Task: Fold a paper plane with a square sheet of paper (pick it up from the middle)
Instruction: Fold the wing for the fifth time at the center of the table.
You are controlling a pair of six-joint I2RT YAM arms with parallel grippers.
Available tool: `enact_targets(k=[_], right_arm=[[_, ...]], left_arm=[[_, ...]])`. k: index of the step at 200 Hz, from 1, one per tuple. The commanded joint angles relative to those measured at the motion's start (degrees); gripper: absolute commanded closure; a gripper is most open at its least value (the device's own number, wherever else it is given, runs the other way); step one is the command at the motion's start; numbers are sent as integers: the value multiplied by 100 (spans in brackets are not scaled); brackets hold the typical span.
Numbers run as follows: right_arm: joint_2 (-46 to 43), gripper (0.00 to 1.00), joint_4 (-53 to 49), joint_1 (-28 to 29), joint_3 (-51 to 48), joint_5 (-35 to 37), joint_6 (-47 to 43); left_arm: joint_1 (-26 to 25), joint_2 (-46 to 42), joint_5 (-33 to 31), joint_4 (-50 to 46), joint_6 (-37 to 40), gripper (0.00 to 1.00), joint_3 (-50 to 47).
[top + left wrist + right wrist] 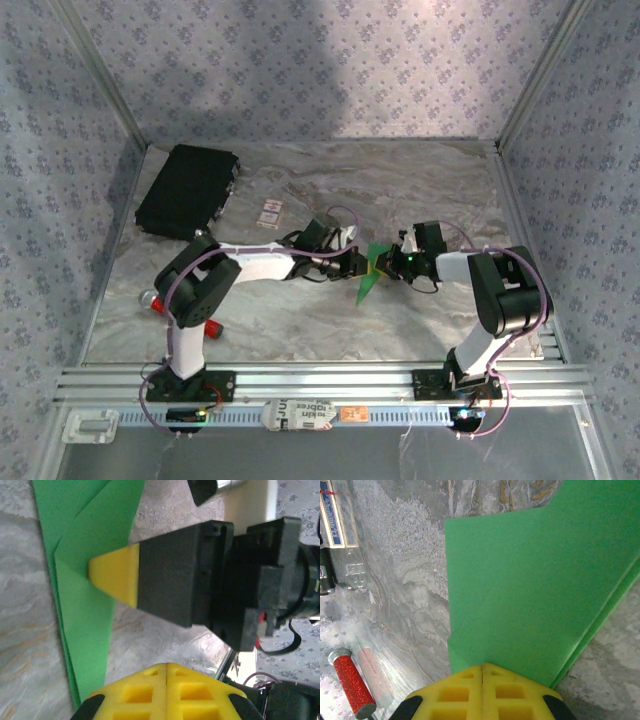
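Paper plane [371, 273] is held up at a tilt abt mid-table, a bit R of centre, between the two grippers. It's a slim green dart w/ its point toward the near edge. Left wrist cam shows layered folds w/ a diagonal crease [82, 555]. Right wrist cam shows a broad green panel w/ a thinner layer edge along its right side [530, 590].

L gripper [352, 264] sits at the plane's left edge. Its yellow fingertips are pressed together, no gap [166, 669]. The paper's narrow end runs just beside or under them; can't tell if it's nipped.

R gripper [393, 262] is at the plane's right edge, fingers fully closed too [482, 669]. From the left wrist cam its yellow tip [114, 576] overlaps the green sheet.

Black rectangular case [188, 190] is in the far-left corner of the table. Small white card [270, 209] lies just beside it, toward centre. Red bar-shaped tool [351, 682] w/ metal end caps lies flat on the marble, well apart from the plane.
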Motion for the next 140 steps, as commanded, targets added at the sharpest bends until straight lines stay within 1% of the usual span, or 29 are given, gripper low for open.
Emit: enact_targets(k=[1,39,81,112,140], right_arm=[[167,95,-418,-58,-28,485,-96],[135,95,-384,-56,-15,455,-57],[40,95,-417,-78,62,348,-86],[-162,94,-756,-184,345,311,-249],[-302,94,-682,-372,480,57,-251]], left_arm=[[-56,418,282,140,-142,96,180],[-151,760,133,-225,27,95,453],[-334,871,-450,-1037,353,96,397],[-407,879,-569,-968,214,98,47],[-421,888,-680,-918,116,99,-110]])
